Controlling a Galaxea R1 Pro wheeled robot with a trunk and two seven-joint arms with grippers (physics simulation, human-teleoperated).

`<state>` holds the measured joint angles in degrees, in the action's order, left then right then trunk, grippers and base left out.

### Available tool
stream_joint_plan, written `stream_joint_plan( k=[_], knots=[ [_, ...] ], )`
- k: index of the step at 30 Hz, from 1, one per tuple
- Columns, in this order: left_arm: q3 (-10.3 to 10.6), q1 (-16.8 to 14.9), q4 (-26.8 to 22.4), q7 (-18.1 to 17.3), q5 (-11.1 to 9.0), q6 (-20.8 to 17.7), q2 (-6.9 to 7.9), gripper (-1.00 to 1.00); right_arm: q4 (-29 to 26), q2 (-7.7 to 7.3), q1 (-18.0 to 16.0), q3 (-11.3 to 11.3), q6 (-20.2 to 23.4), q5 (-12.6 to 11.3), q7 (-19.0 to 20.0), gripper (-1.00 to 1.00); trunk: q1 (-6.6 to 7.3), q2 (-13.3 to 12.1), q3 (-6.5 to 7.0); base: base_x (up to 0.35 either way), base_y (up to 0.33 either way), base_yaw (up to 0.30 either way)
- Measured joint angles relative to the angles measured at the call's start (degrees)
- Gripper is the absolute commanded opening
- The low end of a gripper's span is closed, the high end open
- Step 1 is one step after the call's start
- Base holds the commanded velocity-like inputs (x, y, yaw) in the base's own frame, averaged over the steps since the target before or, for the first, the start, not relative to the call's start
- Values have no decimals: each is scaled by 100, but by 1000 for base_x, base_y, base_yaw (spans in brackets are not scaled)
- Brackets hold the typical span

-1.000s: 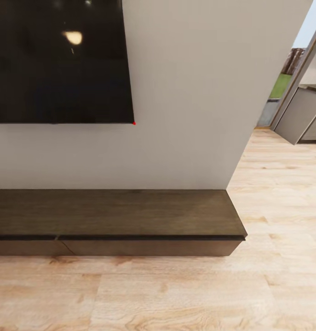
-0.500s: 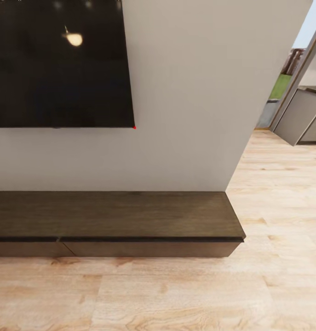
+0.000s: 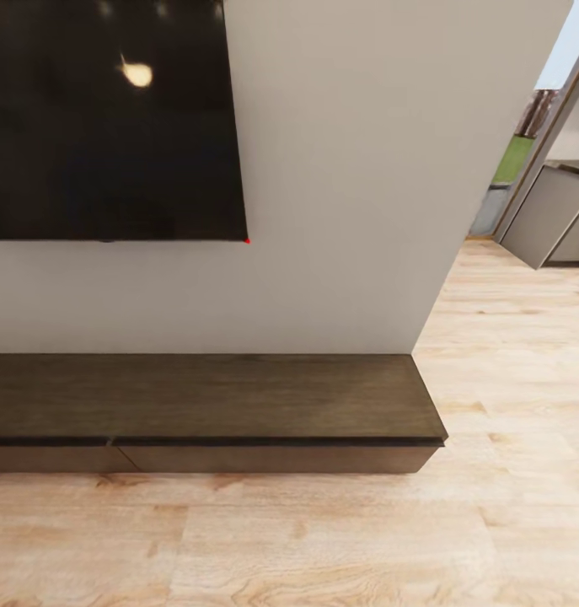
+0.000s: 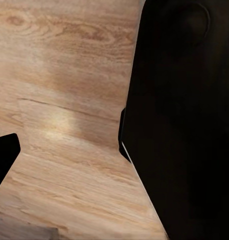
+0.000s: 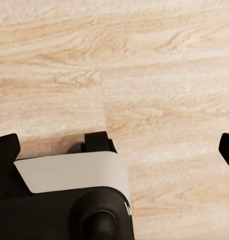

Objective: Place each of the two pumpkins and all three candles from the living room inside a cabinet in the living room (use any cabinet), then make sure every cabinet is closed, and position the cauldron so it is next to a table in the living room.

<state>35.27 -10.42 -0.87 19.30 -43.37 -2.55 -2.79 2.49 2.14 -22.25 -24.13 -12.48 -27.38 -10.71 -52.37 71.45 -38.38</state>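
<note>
**Facing the low cabinet, arms hanging over bare floor**

Ahead of me and lower in the head view sits the cabinet [image 3: 213, 396], a long, low unit of dark brown wood with a matt, grained top. Its long axis runs left to right along the pale grey wall [image 3: 340, 211]. Two wide drawer fronts [image 3: 272, 458] face me, flush and shut, with a seam between them toward the left. Above hangs a glossy black screen [image 3: 112, 126], reflecting a lamp. To the far right, a doorway opens onto grey kitchen units [image 3: 546, 211].

Both my wrist cameras look down on light, knotty floor planks [image 5: 144, 75]. My left gripper [image 4: 62, 150] and my right gripper [image 5: 117, 145] each show dark finger edges set far apart, so both look wide and hold nothing. I judge neither arm nearer the cabinet; it lies forward of both.
</note>
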Motion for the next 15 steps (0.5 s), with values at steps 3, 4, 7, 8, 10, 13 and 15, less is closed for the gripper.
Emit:
stream_joint_plan(
  k=[3,4,7,8,10,13,15],
  knots=[
    [2,4,-2,0,16,31,3,100,0,1,0,0,0,0,0,100,66,-120,54,0,0,0],
    [2,5,-7,0,23,65,1,100,0,1,0,0,0,0,0,100,88,-160,72,0,0,0],
    [2,7,-10,3,26,166,-2,100,0,0,0,-3,5,14,14,100,154,-281,126,0,0,0],
    [2,7,-8,2,25,182,-2,100,2,2,0,-5,17,17,20,100,176,-321,144,0,0,0],
    [2,11,-7,4,21,200,1,100,5,2,3,-4,24,11,20,100,220,-401,180,0,0,0],
    [2,18,-1,0,17,222,5,100,8,0,39,-2,24,1,21,100,286,-522,233,0,0,0],
    [2,21,-2,1,19,228,6,100,8,0,54,-8,45,16,38,100,330,-602,269,0,0,0]
  ],
)
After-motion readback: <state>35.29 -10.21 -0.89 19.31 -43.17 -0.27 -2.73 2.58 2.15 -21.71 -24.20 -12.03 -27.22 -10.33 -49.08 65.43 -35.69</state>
